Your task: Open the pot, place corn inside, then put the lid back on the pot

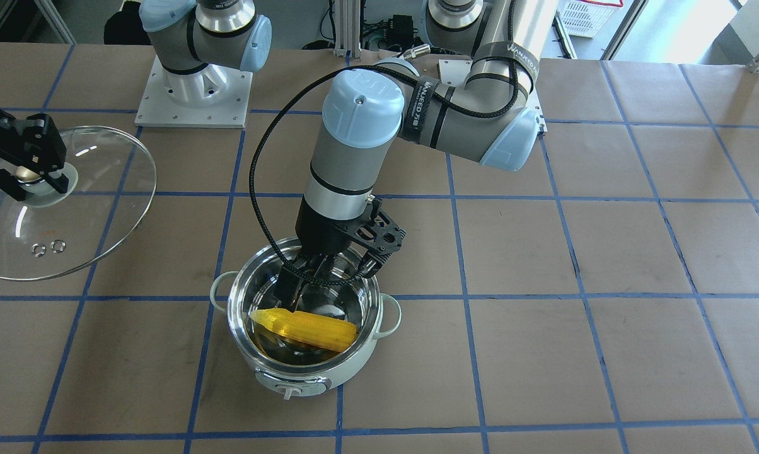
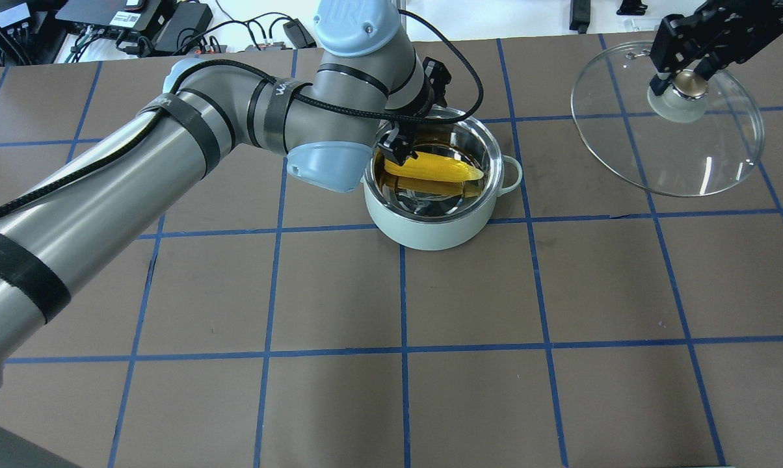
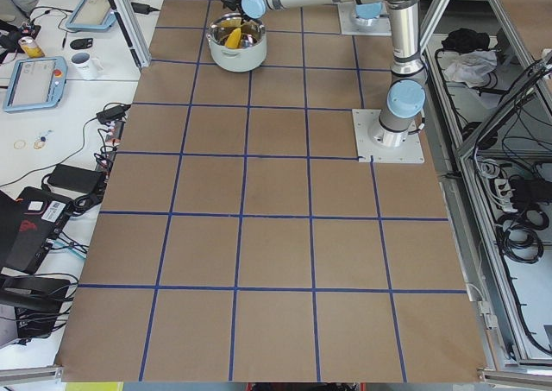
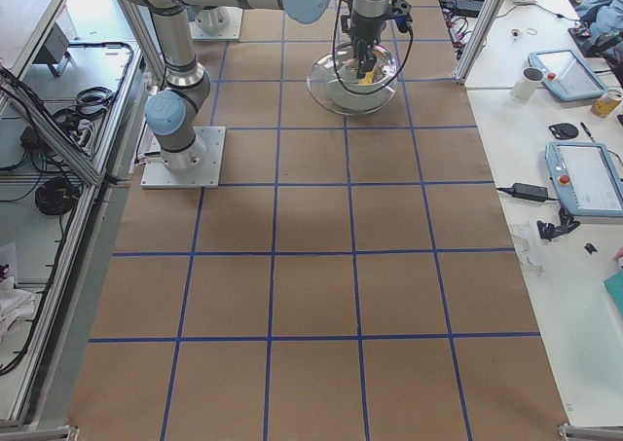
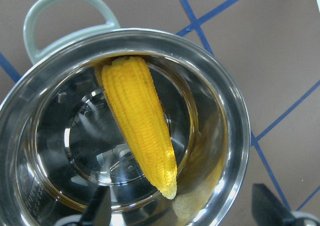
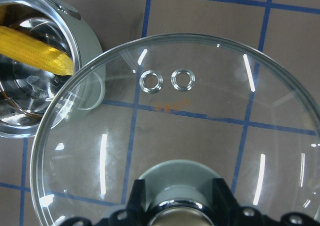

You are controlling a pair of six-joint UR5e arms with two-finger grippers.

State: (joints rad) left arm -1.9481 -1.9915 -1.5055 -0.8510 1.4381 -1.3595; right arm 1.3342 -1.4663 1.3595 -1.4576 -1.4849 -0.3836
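Overhead exterior view, please: where is the corn [image 2: 434, 170]?

— Inside the mint-green pot [image 2: 430, 229], lying slantwise across the steel bowl with one end leaning on the wall.

And the left gripper [image 2: 398, 146]?

— Hovering above the pot's rim, right above the cob. The left wrist view shows its fingertips [image 5: 97, 208] spread wide and gripping nothing.

Where is the glass lid [image 2: 690, 162]?

— Off the pot and well to one side of it, held nearly level. The right gripper [image 2: 687, 71] is pinched tight on the beige knob [image 2: 689, 83]. The lid's edge is well clear of the table.

What might go wrong from here?

— I see three risks. The left arm is over the pot, so a lid brought across too early would strike its wrist. A lid that tilts could also land crooked on the pot's rim and slide off. If the corn's leaning end rides high, it may prop the glass open.
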